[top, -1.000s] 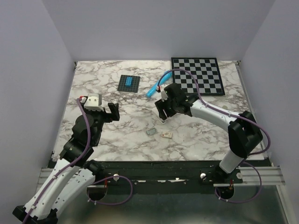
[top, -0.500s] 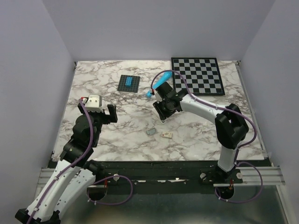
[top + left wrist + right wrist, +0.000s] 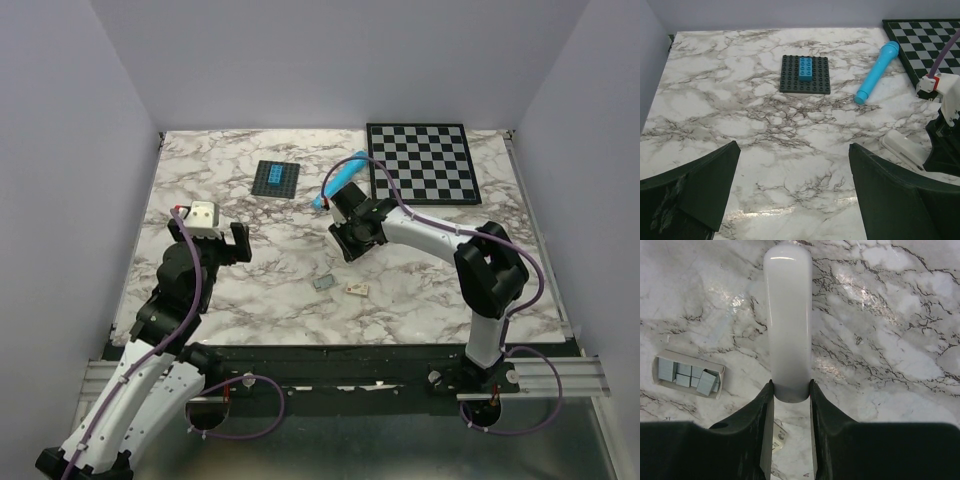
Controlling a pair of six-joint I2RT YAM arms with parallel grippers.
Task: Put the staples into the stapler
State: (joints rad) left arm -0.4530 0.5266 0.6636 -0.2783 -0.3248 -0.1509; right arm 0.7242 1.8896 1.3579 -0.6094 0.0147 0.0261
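My right gripper [image 3: 790,386] is shut on the near end of the cream-white stapler [image 3: 788,315], which points away from the jaws over the marble. In the top view this gripper [image 3: 349,238] is at mid-table and covers most of the stapler. The staples [image 3: 687,374] are small grey blocks in a shallow cream tray, left of the stapler; in the top view they [image 3: 324,283] lie in front of the gripper. My left gripper [image 3: 240,242] is open and empty at the left, well clear of both. The stapler [image 3: 901,145] also shows at the right of the left wrist view.
A small cream box piece [image 3: 357,289] lies beside the staples. A blue cylinder [image 3: 338,180] lies behind my right gripper. A dark baseplate with a blue brick [image 3: 275,178] is at the back centre, and a chessboard [image 3: 425,165] at the back right.
My right arm has folded in, its elbow swinging left and back, while the gripper stays near mid-table and has now closed on the stapler. The left arm has barely moved.
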